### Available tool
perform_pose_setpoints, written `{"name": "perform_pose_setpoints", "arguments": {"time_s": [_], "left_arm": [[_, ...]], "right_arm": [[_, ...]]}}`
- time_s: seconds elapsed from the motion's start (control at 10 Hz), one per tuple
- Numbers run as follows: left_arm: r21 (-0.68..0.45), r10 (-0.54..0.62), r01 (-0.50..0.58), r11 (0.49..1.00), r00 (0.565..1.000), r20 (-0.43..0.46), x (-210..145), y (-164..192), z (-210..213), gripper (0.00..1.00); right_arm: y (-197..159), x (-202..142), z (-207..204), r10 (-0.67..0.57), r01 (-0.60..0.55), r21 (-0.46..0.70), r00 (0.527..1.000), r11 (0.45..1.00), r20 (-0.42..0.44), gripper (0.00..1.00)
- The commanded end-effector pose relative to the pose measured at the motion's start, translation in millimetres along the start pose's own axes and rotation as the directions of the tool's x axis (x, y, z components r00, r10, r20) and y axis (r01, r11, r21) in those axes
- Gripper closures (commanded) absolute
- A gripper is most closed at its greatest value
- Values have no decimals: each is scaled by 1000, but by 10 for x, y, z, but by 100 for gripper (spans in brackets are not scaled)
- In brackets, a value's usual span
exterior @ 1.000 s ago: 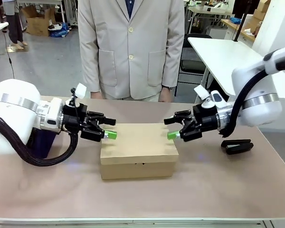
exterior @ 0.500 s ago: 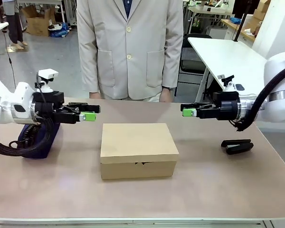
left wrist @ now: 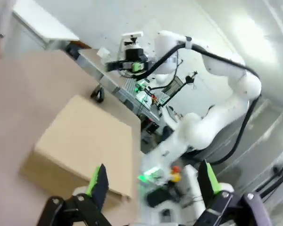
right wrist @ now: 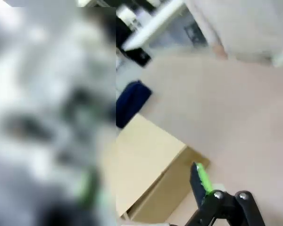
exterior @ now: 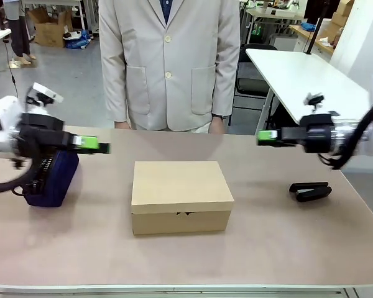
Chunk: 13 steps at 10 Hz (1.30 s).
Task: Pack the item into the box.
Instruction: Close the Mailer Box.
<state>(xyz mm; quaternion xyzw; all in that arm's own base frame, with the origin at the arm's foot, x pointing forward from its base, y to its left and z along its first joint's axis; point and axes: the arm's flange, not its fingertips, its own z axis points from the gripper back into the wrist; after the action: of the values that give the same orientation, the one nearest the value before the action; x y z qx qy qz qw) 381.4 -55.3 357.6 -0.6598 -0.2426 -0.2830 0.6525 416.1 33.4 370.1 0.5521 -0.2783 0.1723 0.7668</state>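
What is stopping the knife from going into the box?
The box has its lid shut flat, so that lid blocks the way in. I cannot see the knife anywhere on the table.

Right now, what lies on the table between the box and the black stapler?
Nothing: in the front view, bare table separates the box from the black stapler.

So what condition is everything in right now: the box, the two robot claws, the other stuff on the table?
box: lid shut, flat on the table, nothing touching it.
left gripper: jaws open, empty, off to the box's side above the table.
right gripper: jaws open, empty, off to the box's other side.
navy pouch: lying on the table below the left gripper; zip not readable.
black stapler: lying on the table, untouched.
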Motion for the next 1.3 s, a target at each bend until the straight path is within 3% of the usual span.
{"name": "perform_pose_setpoints", "arguments": {"time_s": [0.0, 0.1, 0.3, 0.5, 0.6, 1.2], "left_arm": [[131, 310, -307, 943, 951, -9, 72, -388, 492, 0], [183, 390, -395, 900, 919, 67, -10, -494, 812, 0], [161, 428, -458, 874, 884, 189, -175, -604, 1360, 0], [122, 446, -480, 869, 865, 232, -244, -504, 1552, 0], [197, 432, -464, 863, 883, 186, -201, -559, 1482, 0], [197, 432, -464, 863, 883, 186, -201, -559, 1482, 0]], "right_arm": [[294, -17, 637, -226, 232, 53, 969, 971, -101, 0], [303, -69, 961, -266, 270, 29, 959, 962, -102, 0], [255, -198, 1643, -356, 359, -28, 932, 933, 72, 0], [108, -209, 1714, -332, 343, -42, 930, 939, 158, 0], [198, -244, 1720, -344, 346, -40, 937, 937, 60, 0], [198, -244, 1720, -344, 346, -40, 937, 937, 60, 0]]}}
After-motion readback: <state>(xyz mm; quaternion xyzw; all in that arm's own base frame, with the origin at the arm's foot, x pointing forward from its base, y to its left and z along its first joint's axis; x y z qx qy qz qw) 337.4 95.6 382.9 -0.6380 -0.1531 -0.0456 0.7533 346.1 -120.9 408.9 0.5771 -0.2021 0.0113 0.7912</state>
